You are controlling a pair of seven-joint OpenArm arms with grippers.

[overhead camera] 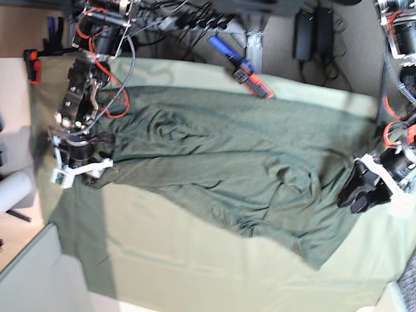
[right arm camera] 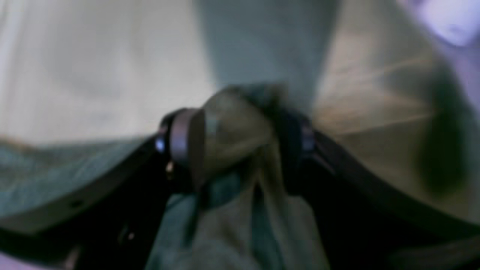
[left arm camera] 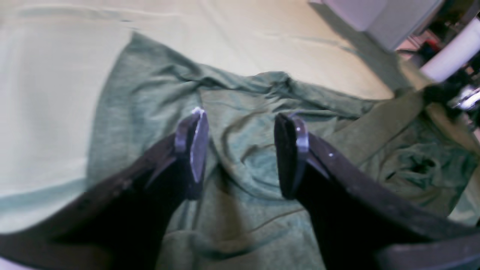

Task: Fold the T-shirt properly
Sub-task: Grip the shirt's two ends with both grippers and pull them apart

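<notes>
The T-shirt (overhead camera: pixel 227 162), dark heathered green and wrinkled, lies spread across the table from left to right. In the left wrist view my left gripper (left arm camera: pixel 242 150) hangs open just above the T-shirt (left arm camera: pixel 240 112), with only loose folds showing under the gap between its fingers. The base view has this left gripper (overhead camera: pixel 354 194) at the shirt's right end. My right gripper (right arm camera: pixel 238 138) is part open over a bunched wad of the T-shirt (right arm camera: pixel 234 123); that view is blurred. In the base view the right gripper (overhead camera: pixel 91 169) sits at the shirt's left edge.
The pale mint table cloth (overhead camera: pixel 195 273) covers the table under the shirt. A blue and red tool (overhead camera: pixel 242 66) lies at the back edge among cables. A white roll (overhead camera: pixel 13 188) stands off the left side. A white box (left arm camera: pixel 375 15) and white tube (left arm camera: pixel 453 52) lie beyond the table.
</notes>
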